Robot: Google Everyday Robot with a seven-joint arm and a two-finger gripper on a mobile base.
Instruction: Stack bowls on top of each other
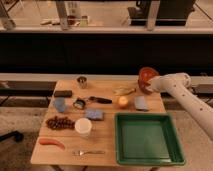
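Note:
A reddish-orange bowl (148,75) with a darker red inside is held tilted above the table's far right corner, its opening facing the camera. My gripper (149,87), at the end of the white arm (185,95) coming in from the right, is shut on the bowl's lower rim. I see no second bowl apart from this one.
On the wooden table (107,135) are a green tray (147,138) at front right, a white cup (83,126), a metal cup (82,81), a blue cup (60,104), two blue sponges (141,103), an orange fruit (122,101), a black-handled tool (95,100), a fork (89,152) and dark grapes (58,122).

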